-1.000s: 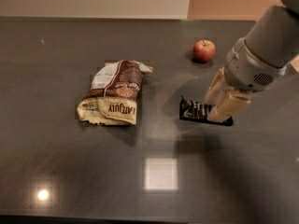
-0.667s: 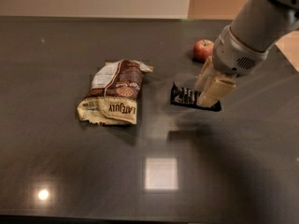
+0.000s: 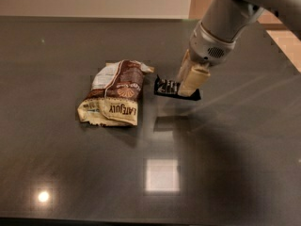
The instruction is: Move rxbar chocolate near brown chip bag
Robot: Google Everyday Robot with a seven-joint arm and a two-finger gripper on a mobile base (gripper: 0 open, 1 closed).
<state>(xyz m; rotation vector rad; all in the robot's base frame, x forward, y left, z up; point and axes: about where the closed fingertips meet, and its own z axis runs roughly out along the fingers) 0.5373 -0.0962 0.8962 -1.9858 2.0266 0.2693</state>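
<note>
The brown chip bag (image 3: 115, 94) lies flat on the dark table, left of center, wrinkled, brown and cream with dark lettering. The rxbar chocolate (image 3: 170, 88), a small flat black wrapper with white lettering, is just right of the bag's upper right corner, a small gap between them. My gripper (image 3: 189, 83) comes down from the upper right, with its cream fingers (image 3: 194, 81) shut on the bar's right half. The bar seems held just above the table; its shadow or reflection shows below it. The red apple is hidden behind my arm.
The dark glossy table (image 3: 70, 173) fills the view, with a square light reflection (image 3: 162, 174) at front center and a small one at front left. The table's far edge meets a pale wall; its right edge runs diagonally at upper right.
My gripper has carried the rxbar chocolate leftward, from right of center to just beside the chip bag. My arm now covers the apple that showed earlier.
</note>
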